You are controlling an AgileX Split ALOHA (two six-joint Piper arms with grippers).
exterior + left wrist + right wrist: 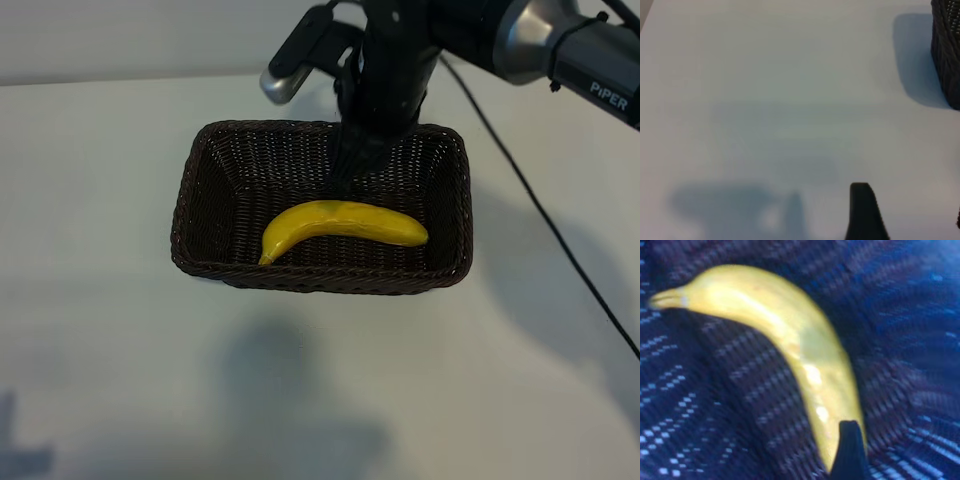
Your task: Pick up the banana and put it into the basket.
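The yellow banana (340, 224) lies flat on the floor of the dark brown wicker basket (196, 190), stem tip toward the front left corner. My right gripper (347, 165) hangs inside the basket just behind the banana, open and holding nothing. In the right wrist view the banana (790, 335) rests on the weave, with one dark fingertip (850, 447) in front of its blunt end and apart from it. My left gripper (805, 225) is open over bare table, away from the basket; only one finger (863, 212) shows.
The basket stands in the middle of a white table (100, 360). A black cable (540, 215) runs from the right arm across the table at the right. One corner of the basket (946, 50) shows at the edge of the left wrist view.
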